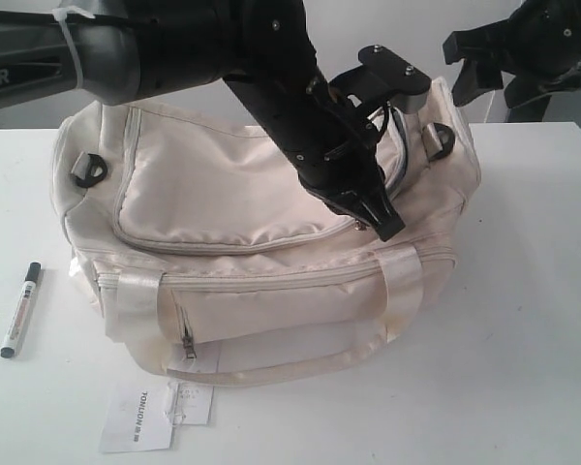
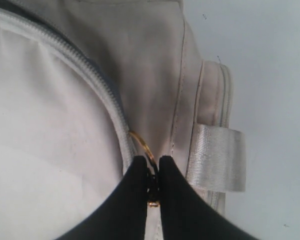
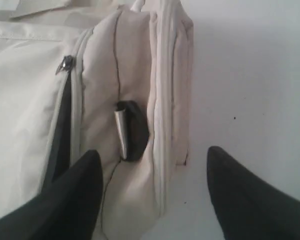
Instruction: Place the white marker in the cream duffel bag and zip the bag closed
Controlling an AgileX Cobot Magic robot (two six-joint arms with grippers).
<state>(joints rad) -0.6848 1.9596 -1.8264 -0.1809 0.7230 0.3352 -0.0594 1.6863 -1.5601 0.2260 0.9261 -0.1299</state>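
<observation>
**Left gripper pinches zipper ring; marker lies on the table**

The bag point(image 1: 223, 194) sits in the middle of the exterior view on a white table point(image 1: 523, 339), with its long side toward the camera. The marker point(image 1: 20, 310) lies on the table at the lower left of the frame. It is outside the bag and apart from the bag's left end, with its black cap pointing up the frame. A paper hangtag point(image 1: 140, 417) rests on the table at the bottom edge, just in front of the bag.

The left arm comes in from the upper left and reaches across the bag to right of centre. The left gripper point(image 2: 151, 162) is closed on a small gold pull ring point(image 2: 142, 145) at the end of the curved zipper point(image 2: 90, 80), its black fingertips nearly meeting around it.

The right gripper point(image 3: 153, 151) hangs at the upper right of the exterior view, clear of the table. Its jaws stand wide apart and hold nothing. Its wrist view looks down on the bag's end, where a black D-ring point(image 3: 135, 132) sits. Beside the D-ring, a zipper gapes on a dark slit.
</observation>
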